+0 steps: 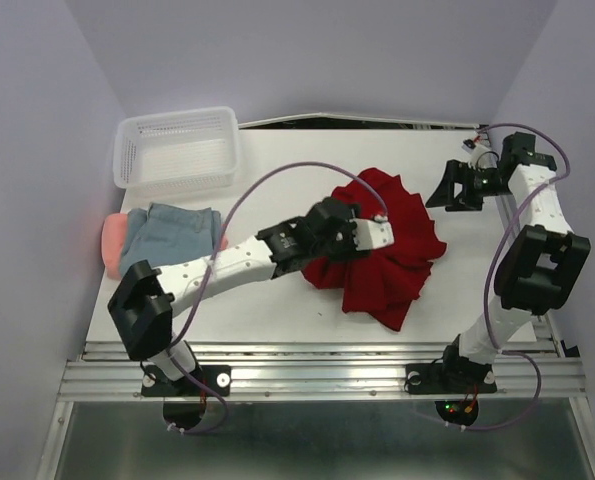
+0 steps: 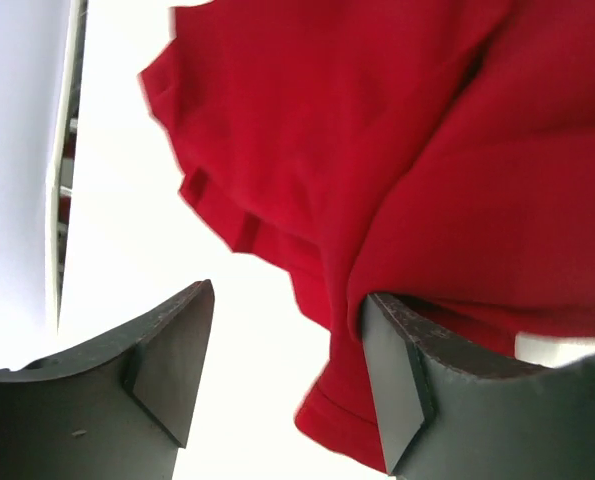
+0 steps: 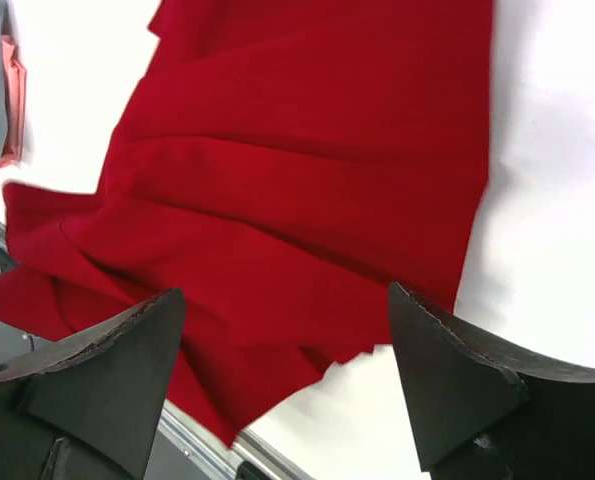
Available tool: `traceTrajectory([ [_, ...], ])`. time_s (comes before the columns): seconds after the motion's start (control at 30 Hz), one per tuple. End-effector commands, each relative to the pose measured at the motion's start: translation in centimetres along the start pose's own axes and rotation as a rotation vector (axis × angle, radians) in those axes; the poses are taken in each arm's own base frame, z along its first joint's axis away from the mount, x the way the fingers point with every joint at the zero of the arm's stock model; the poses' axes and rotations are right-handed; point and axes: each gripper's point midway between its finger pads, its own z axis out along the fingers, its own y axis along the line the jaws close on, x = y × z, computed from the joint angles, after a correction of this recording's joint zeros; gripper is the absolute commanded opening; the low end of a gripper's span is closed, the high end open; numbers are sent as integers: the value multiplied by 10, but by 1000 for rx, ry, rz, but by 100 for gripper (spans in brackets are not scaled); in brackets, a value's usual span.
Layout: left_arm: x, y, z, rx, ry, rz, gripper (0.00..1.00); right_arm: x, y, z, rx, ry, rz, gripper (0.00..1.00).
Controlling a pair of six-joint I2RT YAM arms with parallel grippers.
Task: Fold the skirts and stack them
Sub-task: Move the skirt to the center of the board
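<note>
Left wrist view: two dark fingers [image 2: 172,370] closest to the lens, jaws apart, bare white table showing in the gap. Left gripper [image 2: 282,370] clamps nothing. The hem of the large dark red pleated cloth skirt [image 2: 427,150] runs down by the inner edge of the right-hand finger; can't tell if it touches.

Right wrist view: right gripper [image 3: 287,370] also spread wide and holding nothing, with red pleats [image 3: 297,180] spread out beyond the fingers. The corner of a folded stack shows at top left.

Top view:
- Dark red skirt [image 1: 387,260] lies crumpled mid-table, right of centre, not folded.
- Left gripper [image 1: 375,232] sits over the skirt's upper-left part, arm stretched diagonally from its base at the near left.
- Right gripper [image 1: 455,188] is at the far right of the white table [image 1: 277,300], just off the skirt's right edge and apart from it.
- Dusty blue-grey cloth skirt [image 1: 177,235] is folded at the left edge of the table, lying on top of the salmon-pink cloth skirt [image 1: 114,240]; pink sticks out on the left.
- White plastic mesh basket [image 1: 177,150] is at the far left, just behind that stack, no cloth in it.
</note>
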Motion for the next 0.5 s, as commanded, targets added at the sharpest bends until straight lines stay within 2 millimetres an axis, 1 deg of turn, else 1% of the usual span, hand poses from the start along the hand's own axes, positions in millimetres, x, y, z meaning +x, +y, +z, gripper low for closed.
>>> traceTrajectory([
  [0.0, -22, 60, -48, -12, -136, -297, 72, -26, 31, 6, -24, -35, -101, 87],
  [0.03, -7, 78, -50, -11, -137, -404, 72, -25, 38, 11, -33, -25, -117, 86],
  [0.07, 5, 84, -51, -4, -123, -458, 74, -21, 52, 21, -53, -3, -152, 86],
  [0.1, 16, 90, -50, 1, -111, -502, 74, -18, 59, 27, -63, 14, -166, 85],
  [0.13, 35, 103, -49, -23, -86, -579, 74, -13, 65, 33, -65, 33, -182, 85],
  [0.17, 50, 104, -43, -17, -49, -621, 74, -10, 70, 39, -70, 48, -201, 83],
  [0.2, 52, 103, -41, 24, -63, -656, 74, -1, 84, 49, -88, 79, -233, 83],
  [0.27, 67, 103, -36, 54, -49, -723, 74, 5, 91, 59, -79, 104, -276, 83],
  [0.3, 76, 103, -35, 64, -41, -734, 74, 11, 103, 66, -95, 126, -314, 83],
  [0.4, 95, 95, -26, 65, 4, -740, 74, 28, 111, 81, -101, 180, -358, 83],
  [0.43, 100, 92, -23, 67, 22, -749, 74, 44, 113, 91, -100, 225, -374, 83],
  [0.47, 107, 88, -16, 76, 53, -783, 74, 51, 112, 98, -97, 242, -392, 82],
])
